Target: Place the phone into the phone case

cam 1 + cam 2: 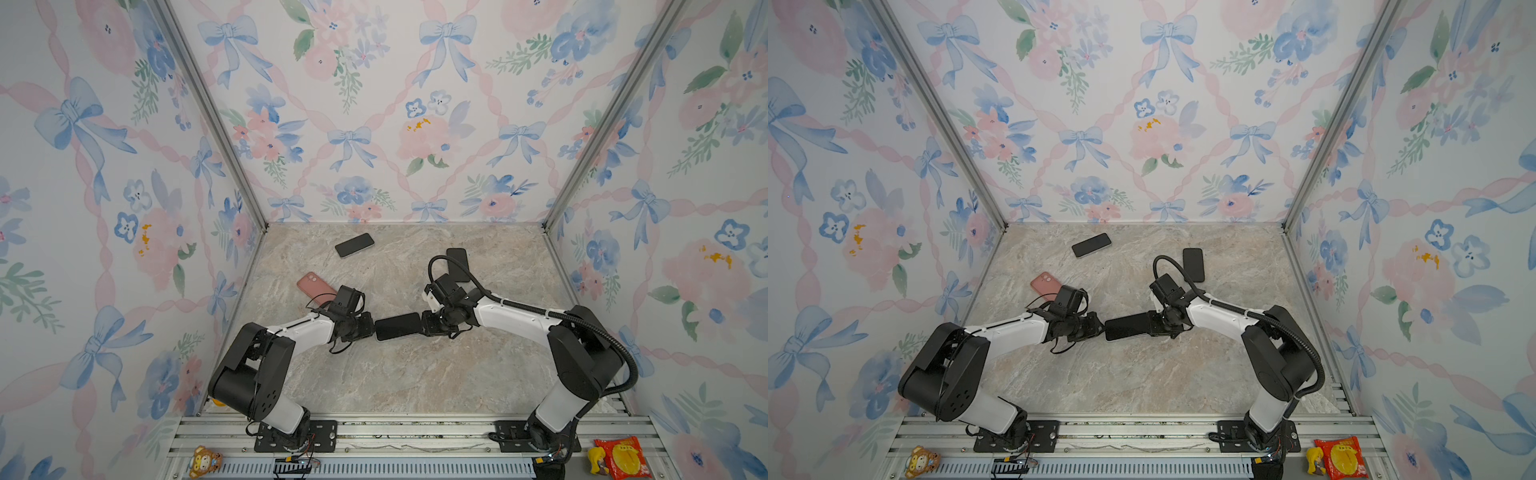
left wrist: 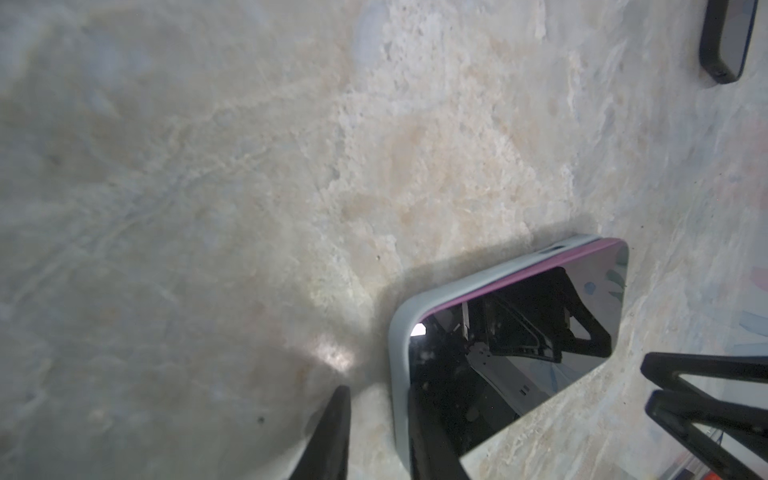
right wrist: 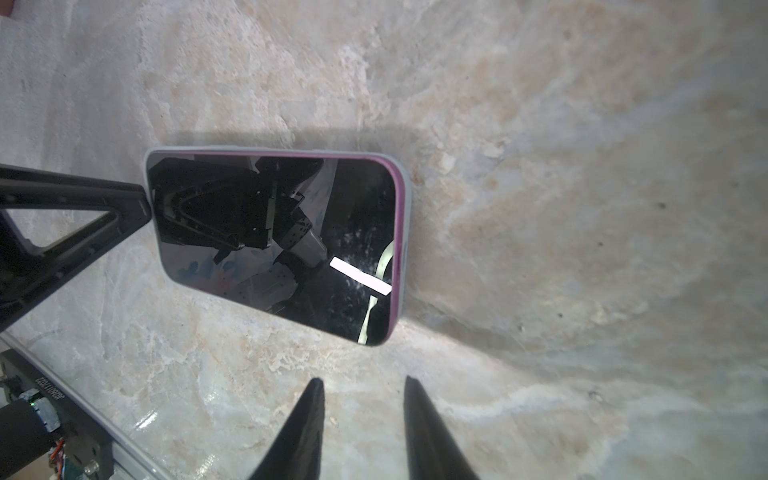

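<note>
A marbled beige table fills a booth whose walls are papered with blue bows and pink flowers, edged by a metal frame. A spare phone lies at the back. A pink case is partly hidden by the left wrist, and a black slab by the right arm's cable. A bear toy and a red packet rest by the front rail. Mid-table the phone lies screen up in its grey case, with a pink edge showing inside the rim. The left gripper is narrowly parted astride the case's end, one finger over the screen, not visibly clamping. The right gripper, slightly parted and empty, sits just short of the other end.
</note>
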{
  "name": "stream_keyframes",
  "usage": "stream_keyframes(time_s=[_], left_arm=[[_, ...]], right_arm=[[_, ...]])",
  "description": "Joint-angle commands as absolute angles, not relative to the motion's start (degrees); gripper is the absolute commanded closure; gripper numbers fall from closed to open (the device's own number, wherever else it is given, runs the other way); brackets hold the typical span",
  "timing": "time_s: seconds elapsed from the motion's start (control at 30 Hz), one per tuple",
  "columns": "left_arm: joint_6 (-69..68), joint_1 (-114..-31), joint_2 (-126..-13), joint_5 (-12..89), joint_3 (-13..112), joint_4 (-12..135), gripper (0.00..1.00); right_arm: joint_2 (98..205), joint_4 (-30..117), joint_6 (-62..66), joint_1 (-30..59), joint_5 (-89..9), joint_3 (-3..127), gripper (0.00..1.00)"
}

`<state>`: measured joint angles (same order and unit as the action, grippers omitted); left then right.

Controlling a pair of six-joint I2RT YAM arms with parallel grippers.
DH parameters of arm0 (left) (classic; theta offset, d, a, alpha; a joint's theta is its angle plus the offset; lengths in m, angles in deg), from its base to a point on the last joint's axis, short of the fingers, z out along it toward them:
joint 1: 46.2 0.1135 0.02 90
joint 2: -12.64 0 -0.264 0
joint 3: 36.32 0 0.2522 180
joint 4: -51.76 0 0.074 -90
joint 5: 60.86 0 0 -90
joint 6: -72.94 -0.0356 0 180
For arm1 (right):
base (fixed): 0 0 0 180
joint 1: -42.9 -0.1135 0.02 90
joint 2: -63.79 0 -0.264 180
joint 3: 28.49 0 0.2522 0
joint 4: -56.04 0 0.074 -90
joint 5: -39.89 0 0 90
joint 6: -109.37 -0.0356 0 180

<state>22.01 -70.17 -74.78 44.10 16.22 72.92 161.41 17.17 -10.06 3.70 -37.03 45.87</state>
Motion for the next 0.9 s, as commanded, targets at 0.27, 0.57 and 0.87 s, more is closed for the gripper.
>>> stream_keyframes(time_s=[0.27, 0.57, 0.87], left_arm=[[21.53, -70.46, -73.66, 51.07, 14.16, 74.22, 0.66], [22.16, -70.46, -75.49, 52.29, 13.73, 72.23, 0.66], [22.23, -70.47, -76.83, 53.14, 13.82, 70.66, 0.68]], right_arm=[[161.23, 20.73, -8.10, 5.87, -34.81, 45.88, 0.72], [164.79, 22.70, -7.41, 6.38, -33.08, 46.19, 0.76], [166.50, 23.84, -7.44, 6.52, -31.84, 45.57, 0.81]])
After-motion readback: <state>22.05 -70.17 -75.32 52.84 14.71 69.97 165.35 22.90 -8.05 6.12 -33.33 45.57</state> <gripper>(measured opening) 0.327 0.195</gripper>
